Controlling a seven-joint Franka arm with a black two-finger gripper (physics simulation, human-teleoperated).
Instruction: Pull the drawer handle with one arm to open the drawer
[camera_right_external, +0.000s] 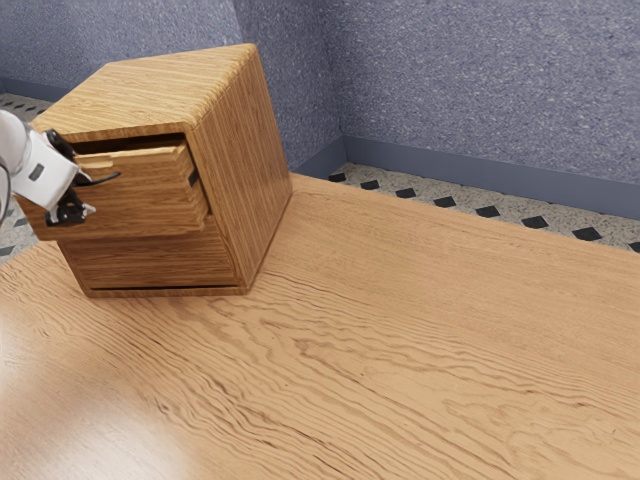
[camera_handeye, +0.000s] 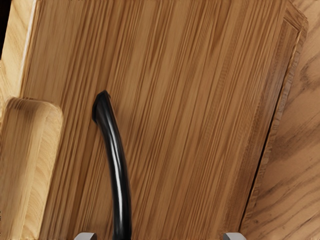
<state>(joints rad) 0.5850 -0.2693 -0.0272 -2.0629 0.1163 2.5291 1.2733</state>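
A wooden cabinet (camera_right_external: 240, 150) stands on the table at the exterior view's left. Its upper drawer (camera_right_external: 150, 195) sticks out a little from the cabinet's face, with a dark gap above its front. The drawer's thin black curved handle (camera_right_external: 103, 179) is at its left part. My gripper (camera_right_external: 80, 183) is at that handle, its black fingers above and below it. In the wrist view the handle (camera_handeye: 115, 165) runs across the drawer front (camera_handeye: 200, 110). It lies between two grey fingertips (camera_handeye: 85, 235) that stand far apart, closer to one of them. The gripper (camera_handeye: 159, 236) is open.
The lower drawer (camera_right_external: 150, 258) sits flush in the cabinet. The wooden table (camera_right_external: 400, 340) stretches wide to the exterior view's right and front. Blue walls and a patterned floor (camera_right_external: 480, 200) lie behind the table's far edge.
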